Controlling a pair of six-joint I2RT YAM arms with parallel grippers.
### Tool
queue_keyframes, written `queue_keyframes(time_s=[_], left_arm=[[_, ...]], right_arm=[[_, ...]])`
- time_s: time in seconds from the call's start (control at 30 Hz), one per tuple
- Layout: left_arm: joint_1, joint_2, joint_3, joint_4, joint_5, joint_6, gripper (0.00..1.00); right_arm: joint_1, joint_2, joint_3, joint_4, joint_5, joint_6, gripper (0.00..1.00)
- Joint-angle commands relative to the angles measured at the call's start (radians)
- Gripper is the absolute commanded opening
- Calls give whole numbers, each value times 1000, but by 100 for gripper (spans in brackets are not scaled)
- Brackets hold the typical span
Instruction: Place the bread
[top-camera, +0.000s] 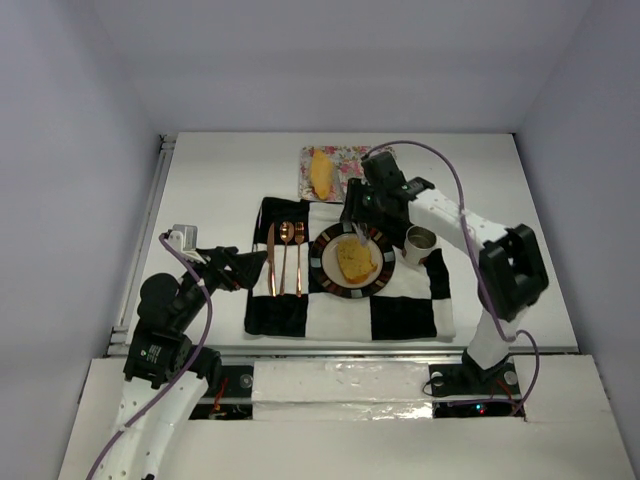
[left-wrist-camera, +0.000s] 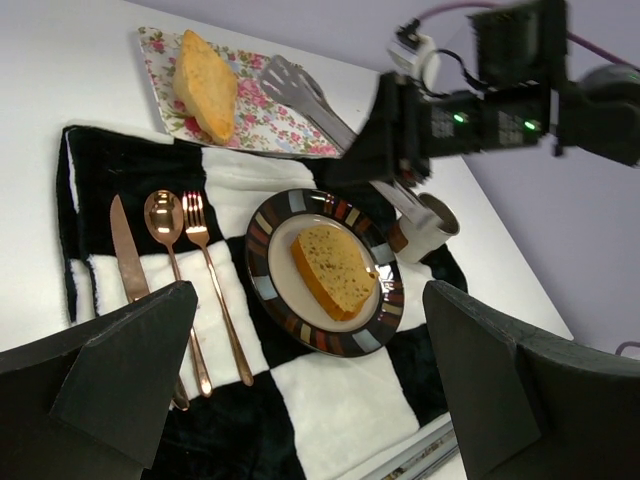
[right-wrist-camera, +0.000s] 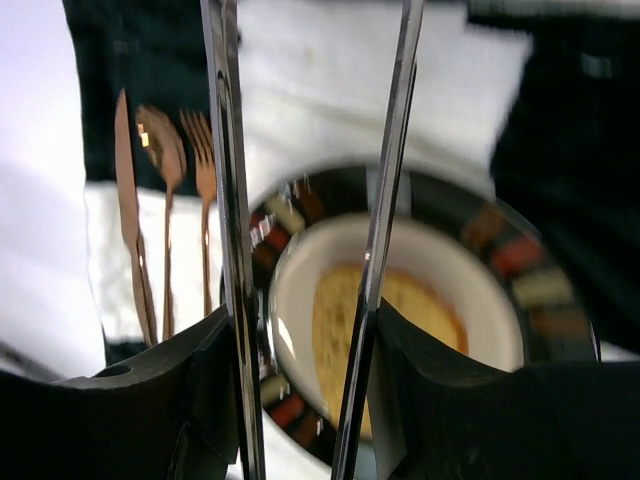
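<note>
Right end effector (right-wrist-camera: 305, 345) clamps tongs (right-wrist-camera: 385, 200) just above plate (top-camera: 320, 262). Tong arms are spread with nothing between them. One bread slice (top-camera: 354, 260) lies flat on plate. Second slice (top-camera: 320, 173) sits on floral tray (top-camera: 352, 158), far side of plate. Left end effector (left-wrist-camera: 310, 385) is wide open and empty, left of plate. Step looks like release done, so lift tongs straight up without nudging plated slice, then pinch tray slice across its flat faces.
</note>
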Motion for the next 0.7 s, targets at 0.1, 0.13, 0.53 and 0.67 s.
queue_keyframes(time_s=[0.1, 0.13, 0.53, 0.67], left_arm=[[-7, -16, -6, 57, 24, 17, 97], [-7, -16, -6, 58, 27, 17, 97], [-7, -19, -10, 61, 25, 17, 97], [-7, -21, -8, 57, 19, 17, 97]], right_arm=[[-77, 190, 231, 33, -134, -48, 51], [-91, 208, 248, 33, -155, -49, 51], [-119, 403, 368, 52, -339, -35, 53], [-119, 386, 325, 99, -373, -14, 37]])
